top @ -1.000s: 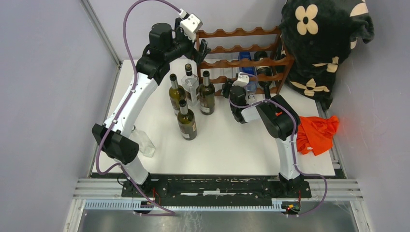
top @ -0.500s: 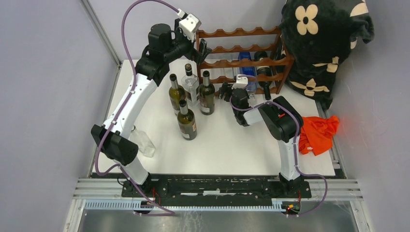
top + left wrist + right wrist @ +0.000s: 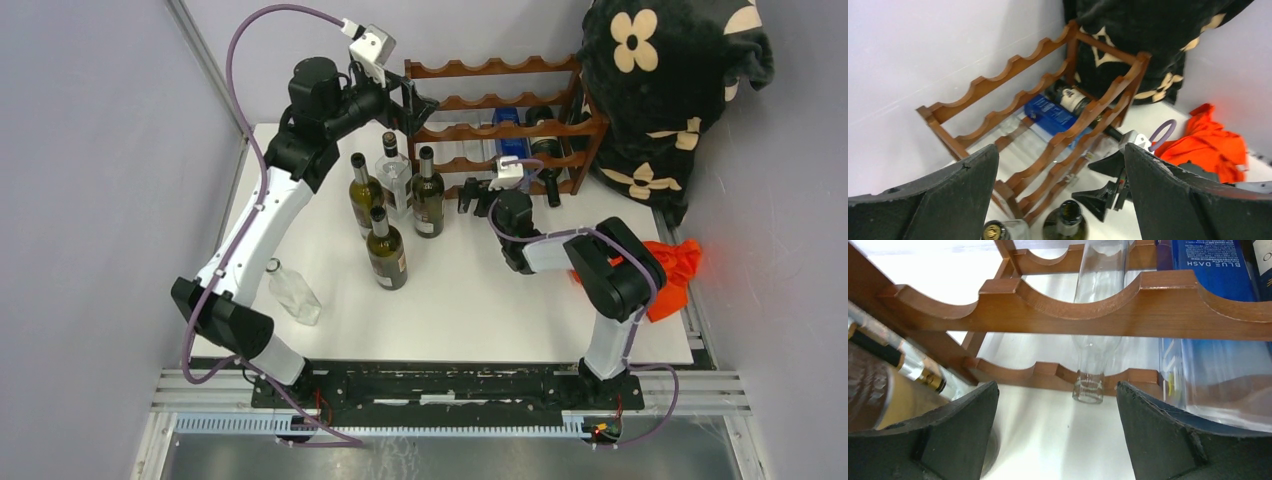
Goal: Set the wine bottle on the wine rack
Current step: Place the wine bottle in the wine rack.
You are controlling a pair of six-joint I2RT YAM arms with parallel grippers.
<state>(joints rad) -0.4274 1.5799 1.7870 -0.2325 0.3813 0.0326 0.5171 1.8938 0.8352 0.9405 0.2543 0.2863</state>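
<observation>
We've the R gripper (image 3: 1054, 407) spread empty facing the rack (image 3: 1073, 310), prob. as the clear bottle (image 3: 1093, 355) lies cradled low; L gripper (image 3: 1060, 165) splayed too, holding nothing.

Showed white links (image 3: 262, 215) between bulky black joints (image 3: 316, 82), thin purple cables (image 3: 232, 52) looping at upper left, a small white camera box (image 3: 371, 46), and rough matte-black wedge-shaped fingers (image 3: 933, 200).

Four upright bottles (image 3: 386, 250), one lying clear bottle (image 3: 295, 295), three racked bottles (image 3: 1050, 112), one wine rack (image 3: 490, 68), one orange cloth (image 3: 665, 270).
</observation>
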